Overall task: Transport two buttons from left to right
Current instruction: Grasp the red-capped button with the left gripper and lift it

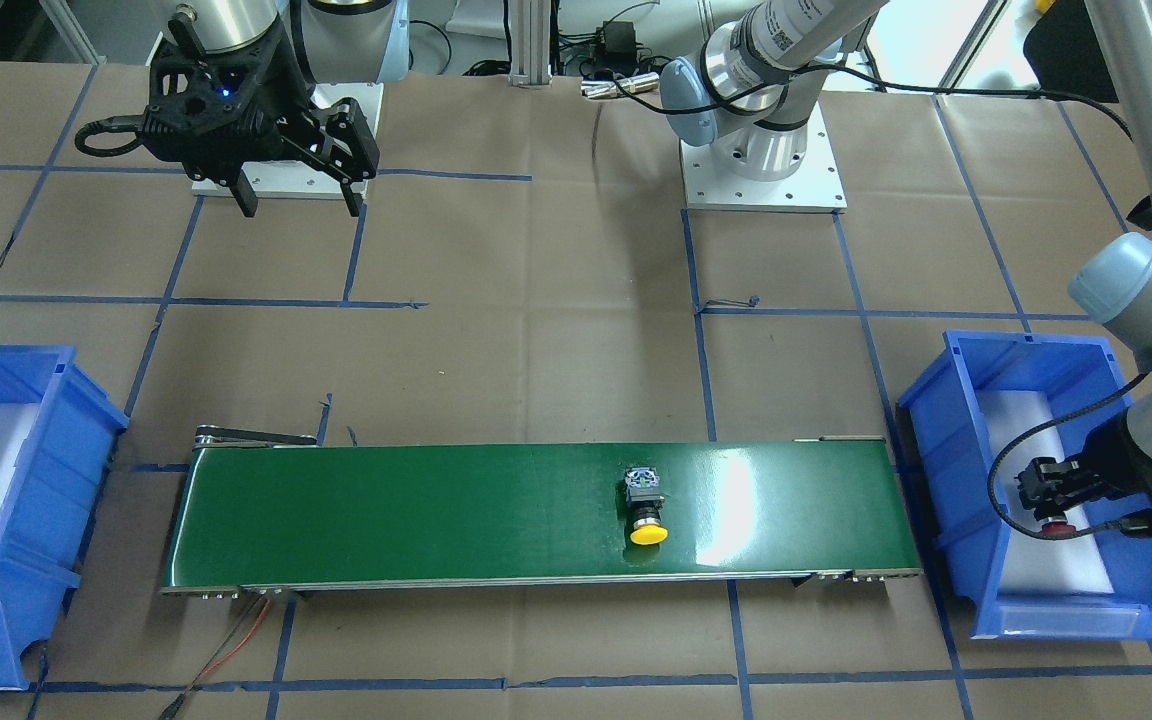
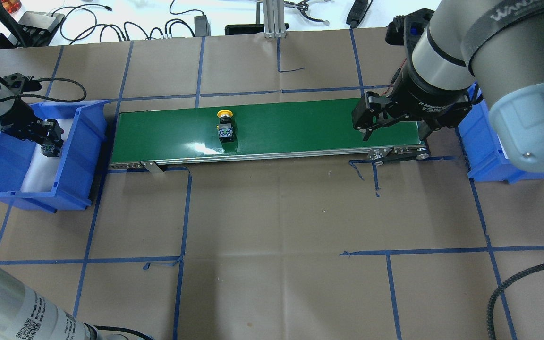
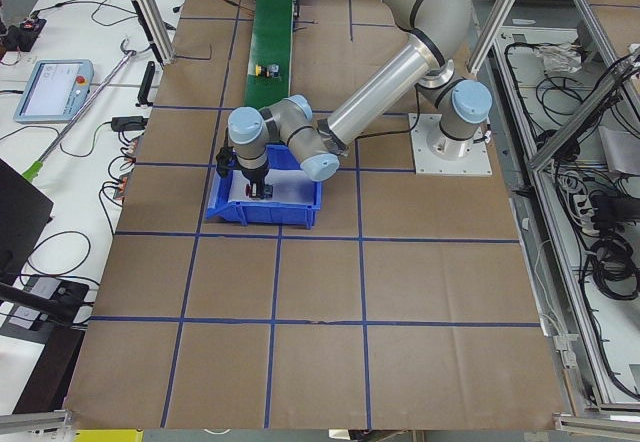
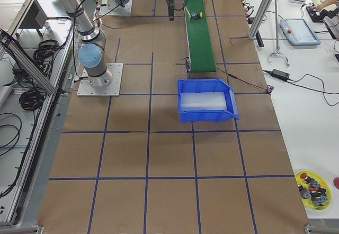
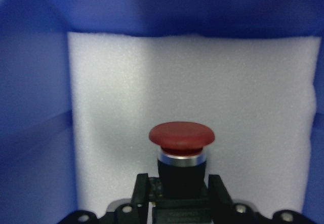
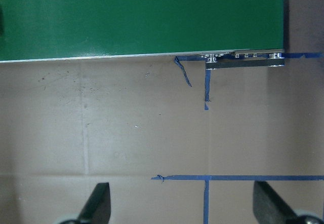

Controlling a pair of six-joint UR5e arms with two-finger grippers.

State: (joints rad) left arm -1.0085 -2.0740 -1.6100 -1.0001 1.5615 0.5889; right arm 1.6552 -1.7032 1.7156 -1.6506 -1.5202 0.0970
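Observation:
The red button [image 5: 181, 135] has a round red cap on a black body. My left gripper [image 1: 1046, 505] is shut on it inside the left blue bin [image 1: 966, 420], just above the white foam; it also shows in the overhead view [image 2: 47, 141]. The yellow button [image 1: 647, 510] lies on its side on the green conveyor belt [image 1: 436, 510], left of the belt's middle in the overhead view [image 2: 225, 125]. My right gripper [image 2: 395, 137] is open and empty, held above the paper beside the belt's right end; in its wrist view the fingertips [image 6: 98, 203] hang over brown paper.
The right blue bin [image 2: 480, 141], lined with white foam, stands beyond the belt's right end, partly hidden by my right arm. Blue tape lines cross the brown paper. A yellow dish [image 4: 312, 183] with several spare buttons sits on the far side table.

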